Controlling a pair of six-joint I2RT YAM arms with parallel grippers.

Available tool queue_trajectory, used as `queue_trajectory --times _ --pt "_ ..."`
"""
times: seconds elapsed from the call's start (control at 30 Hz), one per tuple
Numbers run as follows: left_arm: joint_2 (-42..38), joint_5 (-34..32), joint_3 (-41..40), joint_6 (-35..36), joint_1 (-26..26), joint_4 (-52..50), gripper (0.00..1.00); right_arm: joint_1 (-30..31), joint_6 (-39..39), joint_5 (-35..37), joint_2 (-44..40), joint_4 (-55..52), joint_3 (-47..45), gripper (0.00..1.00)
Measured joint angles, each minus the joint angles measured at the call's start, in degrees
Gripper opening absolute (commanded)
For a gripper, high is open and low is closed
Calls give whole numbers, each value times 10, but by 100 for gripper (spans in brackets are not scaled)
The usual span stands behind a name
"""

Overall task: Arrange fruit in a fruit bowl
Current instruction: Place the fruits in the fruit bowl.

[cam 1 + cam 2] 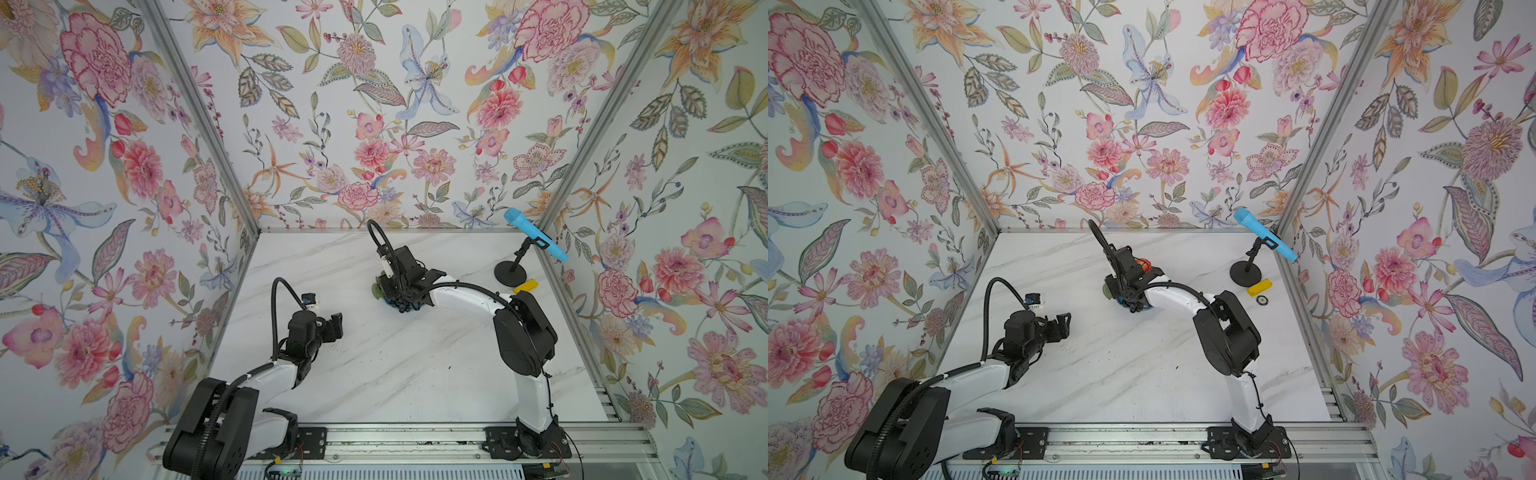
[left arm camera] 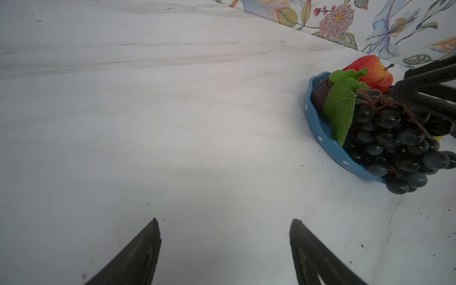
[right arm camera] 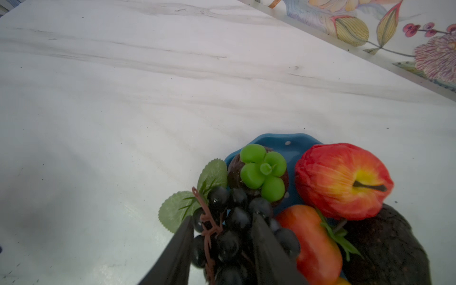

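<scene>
Pincer (image 3: pixel 222 216) (right) astride grape bunch (image 3: pixel 229 244), arm (image 1: pixel 457 293) outstretched

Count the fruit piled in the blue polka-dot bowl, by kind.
grape bunch: 1
red apple: 1
red tomato: 1
green-topped fruit: 1
avocado: 1
lemon, only a yellow sliver showing: 1
Total: 6

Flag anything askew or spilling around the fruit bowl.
The grape bunch is not fully inside the fruit bowl. In the left wrist view its lowest grapes hang over the rim, above the table. Nothing else stands out.
</scene>
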Motion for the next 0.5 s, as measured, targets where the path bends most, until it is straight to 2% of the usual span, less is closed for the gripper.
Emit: queue_trajectory --times 0.33,0.5 --pt "0 0 0 0 0 0 84 -5 11 0 -44 3 -17 46" --pt "2 13 0 -2 0 0 84 -14 19 3 -102 3 -58 49"
